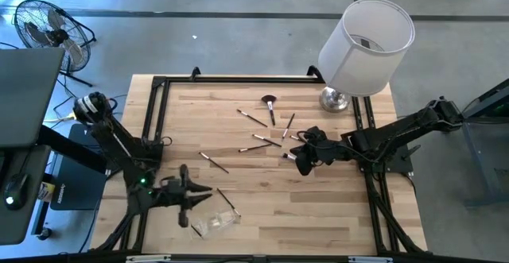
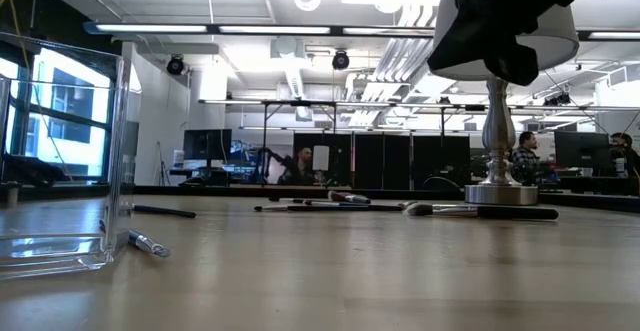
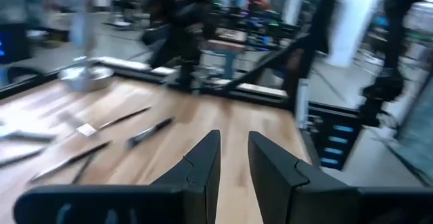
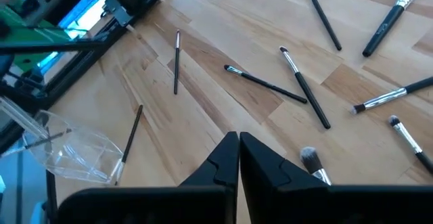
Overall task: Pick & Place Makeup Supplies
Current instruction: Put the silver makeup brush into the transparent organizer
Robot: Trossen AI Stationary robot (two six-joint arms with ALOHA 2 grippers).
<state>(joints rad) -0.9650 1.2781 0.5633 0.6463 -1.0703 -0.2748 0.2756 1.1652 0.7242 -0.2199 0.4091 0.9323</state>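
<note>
A clear plastic container (image 2: 62,161) stands closest to the low camera, at the near left of the wooden table (image 1: 262,215), with one thin brush (image 2: 147,242) lying just beside it. The other makeup brushes (image 1: 262,140) lie scattered across the table's middle, the fluffy-headed brush (image 1: 270,104) nearest the lamp (image 1: 362,48) at the far right corner. The left gripper (image 1: 208,190) hangs near the container, its fingers slightly parted and holding nothing. The right gripper (image 1: 301,164) hovers over the scattered brushes, its fingers pressed together and empty.
</note>
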